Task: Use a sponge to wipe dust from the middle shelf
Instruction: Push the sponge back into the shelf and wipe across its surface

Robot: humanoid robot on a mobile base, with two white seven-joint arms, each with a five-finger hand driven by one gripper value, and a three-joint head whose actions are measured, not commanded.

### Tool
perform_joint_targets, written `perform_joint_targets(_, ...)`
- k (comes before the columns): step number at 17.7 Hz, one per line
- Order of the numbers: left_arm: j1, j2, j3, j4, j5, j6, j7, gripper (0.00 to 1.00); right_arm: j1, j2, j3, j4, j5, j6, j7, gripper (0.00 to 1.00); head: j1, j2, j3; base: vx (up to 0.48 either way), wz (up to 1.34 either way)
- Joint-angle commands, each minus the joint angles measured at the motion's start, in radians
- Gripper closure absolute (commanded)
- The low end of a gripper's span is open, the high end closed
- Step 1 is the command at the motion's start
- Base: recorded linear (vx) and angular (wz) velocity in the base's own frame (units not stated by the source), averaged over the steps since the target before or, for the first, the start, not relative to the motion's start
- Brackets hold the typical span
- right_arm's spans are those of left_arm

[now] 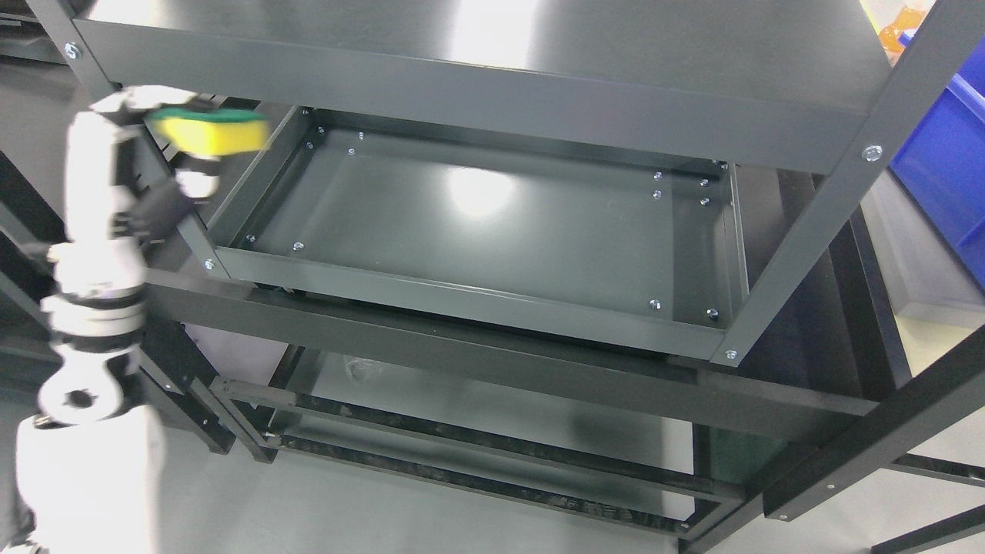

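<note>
One left hand (165,154) in play: fingers pinching the yellow-green sponge (209,129) outside the middle shelf (492,231), at its far-left corner. Bring it over the rim, press flat, stroke left-to-right.

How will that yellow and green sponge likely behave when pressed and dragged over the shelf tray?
The sponge, held in the left hand, looks like foam with a green scrub layer, so it is probably light and squashy. On the glossy metal middle shelf it should slide easily, though it may snag on the bolt heads near the corners.
</note>
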State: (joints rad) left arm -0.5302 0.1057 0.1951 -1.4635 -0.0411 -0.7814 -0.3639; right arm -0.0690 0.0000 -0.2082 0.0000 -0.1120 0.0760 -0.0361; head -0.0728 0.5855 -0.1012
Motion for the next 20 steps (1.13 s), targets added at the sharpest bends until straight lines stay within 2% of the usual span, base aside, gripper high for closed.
perform_joint_targets(1, -0.059, -0.088, -0.494, -0.075, -0.036, -0.004, 0.011, 1.00, 0.000, -0.017, 0.000, -0.017, 0.000, 0.001, -0.001, 0.00, 0.0000, 0.000, 0.000, 0.000, 0.00)
perform_joint_targets(6, -0.071, -0.088, -0.764, -0.080, -0.040, -0.004, 0.031, 1.00, 0.000, -0.017, 0.001, -0.017, 0.000, 0.001, -0.001, 0.00, 0.0000, 0.000, 0.000, 0.000, 0.00)
perform_joint_targets(8, -0.096, -0.088, -0.836, -0.080, -0.045, -0.004, 0.062, 1.00, 0.000, -0.017, 0.000, -0.017, 0.000, 0.001, -0.001, 0.00, 0.0000, 0.000, 0.000, 0.000, 0.00)
perform_joint_targets(11, -0.145, -0.088, -0.865, -0.078, -0.045, -0.004, 0.088, 1.00, 0.000, -0.017, 0.000, -0.017, 0.000, 0.001, -0.001, 0.00, 0.0000, 0.000, 0.000, 0.000, 0.00)
perform_joint_targets(16, -0.146, -0.088, -0.938, -0.069, -0.046, -0.004, 0.091, 1.00, 0.000, -0.017, 0.000, -0.017, 0.000, 0.001, -0.001, 0.00, 0.0000, 0.000, 0.000, 0.000, 0.00)
perform_joint_targets(18, -0.104, -0.088, -0.924, -0.003, -0.046, -0.004, 0.089, 1.00, 0.000, -0.017, 0.001, -0.017, 0.000, 0.001, -0.001, 0.00, 0.0000, 0.000, 0.000, 0.000, 0.00)
perform_joint_targets(20, -0.003, -0.088, -0.857, 0.087, -0.046, -0.004, 0.086, 0.99, 0.000, -0.017, 0.000, -0.017, 0.000, 0.001, -0.001, 0.00, 0.0000, 0.000, 0.000, 0.000, 0.00)
